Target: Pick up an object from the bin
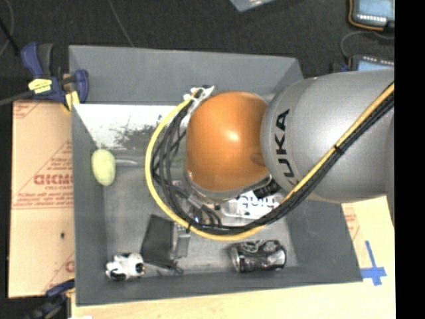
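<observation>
gripper (180, 239): low in the bin, I can't tell if it is open, shut or holding anything | nearest thing: flat black pad (158, 239), just beside me toward the view's left, long side running up-down | can (259, 256): farther, other side

ball (103, 167) L, can (259, 256) front R

One camera looks almost straight down into the bin (199, 78).
</observation>
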`<state>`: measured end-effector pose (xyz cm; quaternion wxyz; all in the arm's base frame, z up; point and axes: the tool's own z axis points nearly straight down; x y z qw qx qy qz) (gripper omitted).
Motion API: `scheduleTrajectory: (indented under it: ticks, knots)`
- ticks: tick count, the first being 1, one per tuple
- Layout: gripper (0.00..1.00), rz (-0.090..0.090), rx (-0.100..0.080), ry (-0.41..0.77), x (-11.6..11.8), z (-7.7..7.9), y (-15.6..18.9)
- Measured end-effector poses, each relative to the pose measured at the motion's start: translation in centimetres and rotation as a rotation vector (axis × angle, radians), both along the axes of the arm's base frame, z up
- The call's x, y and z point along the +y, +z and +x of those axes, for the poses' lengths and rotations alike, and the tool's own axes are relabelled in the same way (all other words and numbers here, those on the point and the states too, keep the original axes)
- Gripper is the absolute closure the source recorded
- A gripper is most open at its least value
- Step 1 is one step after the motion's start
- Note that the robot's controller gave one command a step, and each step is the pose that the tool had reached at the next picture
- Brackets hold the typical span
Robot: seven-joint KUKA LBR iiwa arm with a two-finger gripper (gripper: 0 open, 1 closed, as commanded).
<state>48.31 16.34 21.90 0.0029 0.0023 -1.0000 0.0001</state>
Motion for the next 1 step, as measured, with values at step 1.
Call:
scheduleTrajectory:
  ticks: [1]
  knots:
    - [0.0, 0.001, -0.008, -0.004, -0.08, 0.17, 0.41]
